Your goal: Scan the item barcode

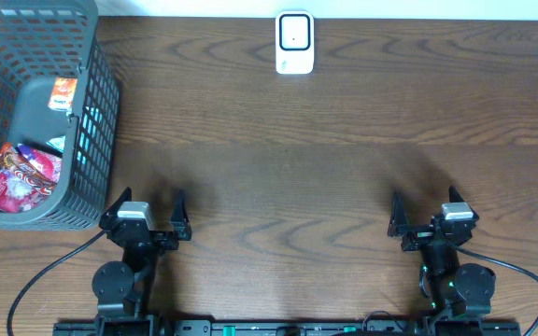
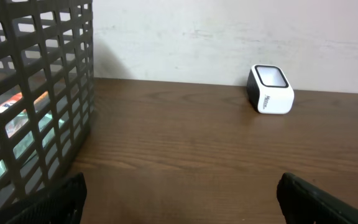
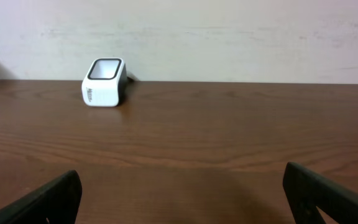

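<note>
Both jaws of my left gripper [image 1: 150, 198] and right gripper [image 1: 424, 198] stood wide open, holding nothing, so no scanning had begun. Just ahead-left of my left one, one dark grey plastic mesh basket [image 1: 101, 112] held at least two red snack packets [image 1: 12, 182]. One white box-shaped barcode scanner [image 1: 294, 42] sat far ahead, between both.

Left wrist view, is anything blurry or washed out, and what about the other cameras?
Left wrist view: the basket mesh looks soft up close, the left claw shows only dark, blurred fingers, and the scanner is fairly sharp. Right wrist view: even light, with a small shadow beside the scanner. Overhead view: faint soft shadows on the table, no glare.
</note>
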You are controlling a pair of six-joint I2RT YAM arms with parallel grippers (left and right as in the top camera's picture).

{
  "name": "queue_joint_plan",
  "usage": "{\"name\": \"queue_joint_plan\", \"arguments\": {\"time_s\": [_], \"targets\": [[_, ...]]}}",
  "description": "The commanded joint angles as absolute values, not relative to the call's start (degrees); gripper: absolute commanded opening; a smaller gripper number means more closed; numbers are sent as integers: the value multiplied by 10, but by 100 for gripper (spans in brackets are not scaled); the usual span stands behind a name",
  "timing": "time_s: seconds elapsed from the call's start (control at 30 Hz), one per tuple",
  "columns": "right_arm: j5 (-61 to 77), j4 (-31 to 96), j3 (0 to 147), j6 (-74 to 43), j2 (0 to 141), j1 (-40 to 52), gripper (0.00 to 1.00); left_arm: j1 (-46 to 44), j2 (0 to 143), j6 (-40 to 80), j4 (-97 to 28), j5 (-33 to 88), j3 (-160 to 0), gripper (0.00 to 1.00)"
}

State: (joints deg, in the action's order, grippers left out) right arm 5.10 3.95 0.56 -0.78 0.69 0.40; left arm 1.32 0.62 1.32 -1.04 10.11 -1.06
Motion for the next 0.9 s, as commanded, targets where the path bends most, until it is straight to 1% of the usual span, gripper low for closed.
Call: {"name": "queue_joint_plan", "arguments": {"time_s": [0.0,0.47,0.5,0.53,0.63,0.67,0.77,0.87], "targets": [[48,40,3,-4,4,8,99,11,2,14,-33,100,-2,98],[48,40,3,-4,4,8,99,11,2,16,-29,101,-2,98],[48,40,3,-4,4,8,99,11,2,34,-27,117,-3,98],[48,40,3,-4,4,8,99,11,2,73,-28,160,-3,98],[48,40,3,-4,4,8,99,11,3,231,-23,326,-3,98],[48,40,3,-4,4,8,99,11,3,270,-23,357,-3,98],[48,40,3,-4,4,8,99,11,3,331,-20,366,-3,98],[48,40,3,-4,4,8,99,11,3,375,23,367,-3,98]]}}
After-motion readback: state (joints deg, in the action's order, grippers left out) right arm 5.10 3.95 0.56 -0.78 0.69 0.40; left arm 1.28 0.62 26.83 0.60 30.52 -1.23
